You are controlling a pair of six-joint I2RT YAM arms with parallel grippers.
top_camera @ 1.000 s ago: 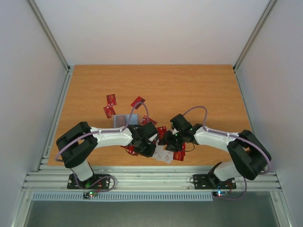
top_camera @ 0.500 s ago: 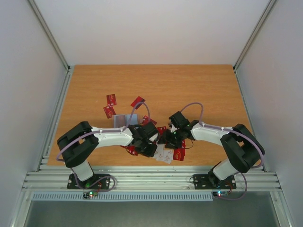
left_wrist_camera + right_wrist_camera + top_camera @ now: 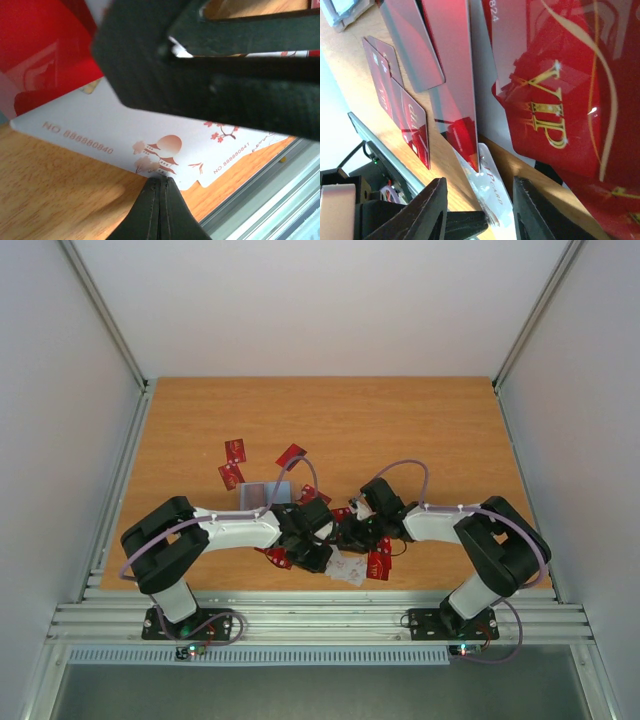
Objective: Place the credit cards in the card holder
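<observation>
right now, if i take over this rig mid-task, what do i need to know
The left claw is shut, its tips at the edge of a white card; I cannot tell whether it pinches it.
The right claw is open, low over the pile, with a pale card end between its fingers.
The card holder lies on the table, back-left of the pile, in neither claw.
The credit cards are mostly piled between the claws; three red ones lie farther back left.
Done: no card visibly in the holder.
Left: every card in view.
</observation>
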